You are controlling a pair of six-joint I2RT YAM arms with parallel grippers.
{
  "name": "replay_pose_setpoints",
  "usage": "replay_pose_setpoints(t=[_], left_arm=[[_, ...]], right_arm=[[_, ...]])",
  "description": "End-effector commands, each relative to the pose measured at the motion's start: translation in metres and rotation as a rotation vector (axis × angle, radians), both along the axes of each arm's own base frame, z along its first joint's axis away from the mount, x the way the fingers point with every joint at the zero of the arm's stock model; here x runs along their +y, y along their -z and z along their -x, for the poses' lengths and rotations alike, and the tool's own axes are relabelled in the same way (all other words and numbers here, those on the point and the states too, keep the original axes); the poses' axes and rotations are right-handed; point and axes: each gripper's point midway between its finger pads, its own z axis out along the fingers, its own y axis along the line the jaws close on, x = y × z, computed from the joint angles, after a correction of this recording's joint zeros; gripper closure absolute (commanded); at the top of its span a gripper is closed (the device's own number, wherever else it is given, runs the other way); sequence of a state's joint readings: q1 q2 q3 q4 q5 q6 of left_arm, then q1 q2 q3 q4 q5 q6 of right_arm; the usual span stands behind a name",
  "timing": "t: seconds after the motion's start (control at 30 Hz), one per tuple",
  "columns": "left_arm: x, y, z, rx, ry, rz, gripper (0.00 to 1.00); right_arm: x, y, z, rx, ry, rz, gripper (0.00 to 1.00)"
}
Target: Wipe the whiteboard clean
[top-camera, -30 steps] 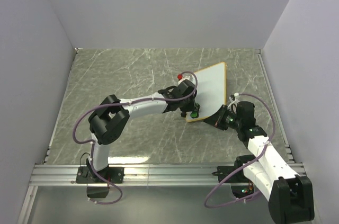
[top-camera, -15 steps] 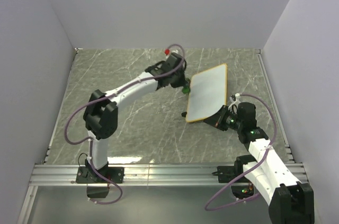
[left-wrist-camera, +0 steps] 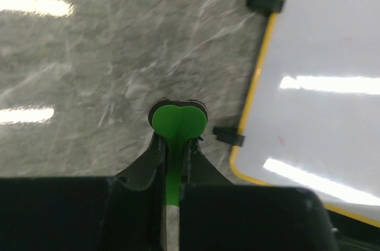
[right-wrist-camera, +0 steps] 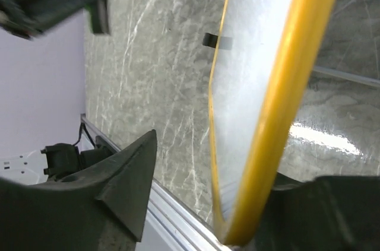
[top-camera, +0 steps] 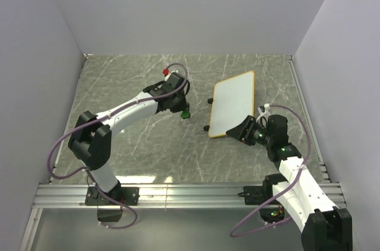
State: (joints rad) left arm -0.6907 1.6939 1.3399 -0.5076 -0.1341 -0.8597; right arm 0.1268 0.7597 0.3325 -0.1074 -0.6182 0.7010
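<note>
The whiteboard [top-camera: 233, 104] lies on the table right of centre, with a yellow frame and black feet. In the left wrist view the whiteboard [left-wrist-camera: 320, 79] looks white with one tiny reddish speck. My left gripper [top-camera: 184, 110] is shut on the small green eraser [top-camera: 186, 114], held over the table just left of the board. The eraser [left-wrist-camera: 178, 121] shows between my left gripper's [left-wrist-camera: 177, 139] jaws. My right gripper [top-camera: 243, 129] is open around the board's near corner. In the right wrist view the board's frame [right-wrist-camera: 285, 102] lies against one finger of my right gripper [right-wrist-camera: 225, 171], and the other finger [right-wrist-camera: 122, 183] stands well apart.
The grey marbled table [top-camera: 136, 144] is enclosed by white walls on three sides. A metal rail [top-camera: 178, 194] runs along the near edge, where both arm bases are bolted. A purple cable loops beside each arm.
My left arm has swung left with the eraser, from over the board's near-left edge to the table beside it. The right arm has barely moved.
</note>
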Motion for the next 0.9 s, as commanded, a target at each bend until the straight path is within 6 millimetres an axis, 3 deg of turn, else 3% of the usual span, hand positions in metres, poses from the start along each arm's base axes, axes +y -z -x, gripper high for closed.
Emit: replay_pose_setpoints(t=[0.0,0.03,0.07,0.17,0.33,0.47,0.57,0.6,0.63,0.7,0.73,0.87], left_arm=[[0.009,-0.012,0.006,-0.031,-0.024,0.01,1.0],[0.01,-0.012,0.007,-0.03,-0.027,0.01,1.0],[0.011,-0.013,0.007,-0.031,-0.028,0.009,1.0],[0.014,-0.012,0.007,-0.027,-0.036,0.001,1.0],[0.022,0.001,0.01,-0.007,-0.042,-0.042,1.0],[0.044,0.031,0.014,0.051,-0.08,-0.182,0.97],[0.061,0.052,0.014,0.079,-0.115,-0.288,0.7],[0.064,0.057,0.014,0.081,-0.116,-0.309,0.51],[0.065,0.061,0.015,0.088,-0.117,-0.318,0.43],[0.069,0.074,0.018,0.109,-0.119,-0.346,0.32],[0.069,0.077,0.018,0.115,-0.119,-0.349,0.28],[0.068,0.098,0.025,0.168,-0.105,-0.357,0.14]], right_arm=[[0.002,-0.009,-0.002,-0.067,-0.018,-0.001,0.46],[0.002,-0.007,-0.001,-0.065,-0.018,-0.001,0.43],[0.002,-0.009,-0.001,-0.071,-0.02,0.0,0.28],[0.001,-0.012,0.0,-0.075,-0.023,0.01,0.02],[-0.002,-0.03,0.006,-0.113,-0.025,0.037,0.0],[-0.008,-0.049,0.015,-0.139,-0.026,0.077,0.0],[-0.011,-0.063,0.026,-0.125,-0.018,0.094,0.0],[-0.013,-0.064,0.034,-0.107,-0.013,0.096,0.0],[-0.014,-0.077,0.035,-0.13,-0.003,0.096,0.0],[-0.022,-0.085,0.044,-0.126,0.035,0.125,0.0],[-0.025,-0.103,0.046,-0.162,0.044,0.132,0.0],[-0.033,-0.125,0.061,-0.179,0.071,0.165,0.0]])
